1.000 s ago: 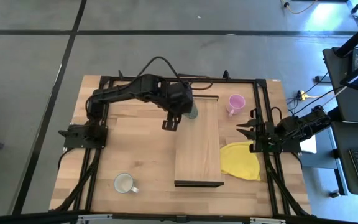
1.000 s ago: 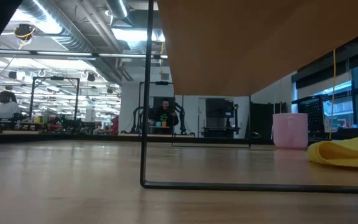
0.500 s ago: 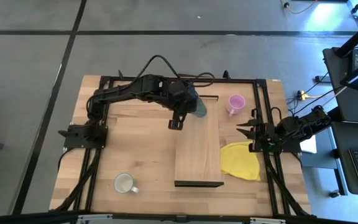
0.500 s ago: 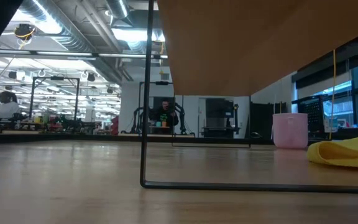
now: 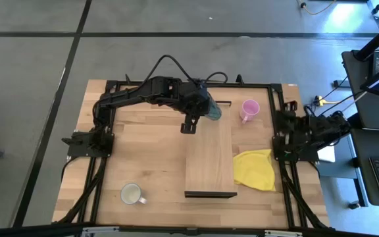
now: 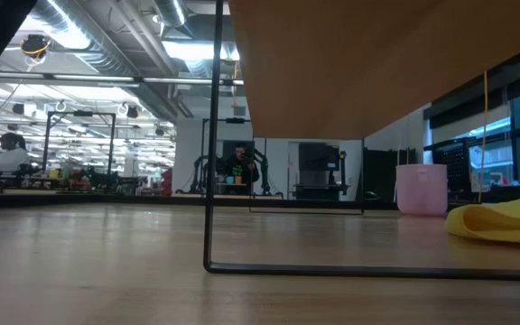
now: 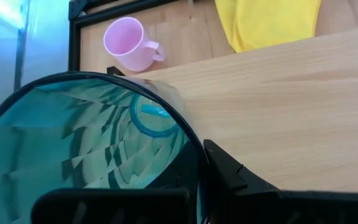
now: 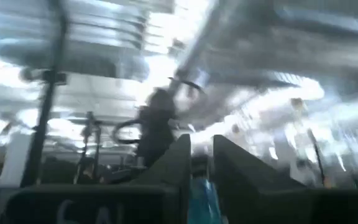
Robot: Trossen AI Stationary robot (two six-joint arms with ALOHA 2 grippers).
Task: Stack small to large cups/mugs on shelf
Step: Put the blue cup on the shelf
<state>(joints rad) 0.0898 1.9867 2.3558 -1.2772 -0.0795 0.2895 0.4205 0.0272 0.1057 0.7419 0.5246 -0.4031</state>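
Step in hand, by my read: placing the tall translucent teal-green tumbler (image 5: 212, 110) on the long narrow light-wood shelf board w/ dark edges (image 5: 210, 161). Left gripper (image 5: 202, 113) was pinching the tumbler by its rim, one finger inside, one outside, over the shelf's far end, just beside the left edge. In the left wrist view the tumbler (image 7: 98, 140) lay tipped, mouth toward the camera, base near the board; can't tell if it touched.

Next move prob. calls for righting it, setting it down flat, then releasing.

Tumbler looked thin-walled, ribbed, see-through, no handle.

Small pink handled mug (image 5: 249, 109) sat on the tabletop just beyond the shelf's right far corner; small cream handled mug (image 5: 131, 194) well apart, near-left. Right gripper (image 5: 280, 133) was rising at the table's right edge, fingers close together w/ a narrow gap, holding nothing.
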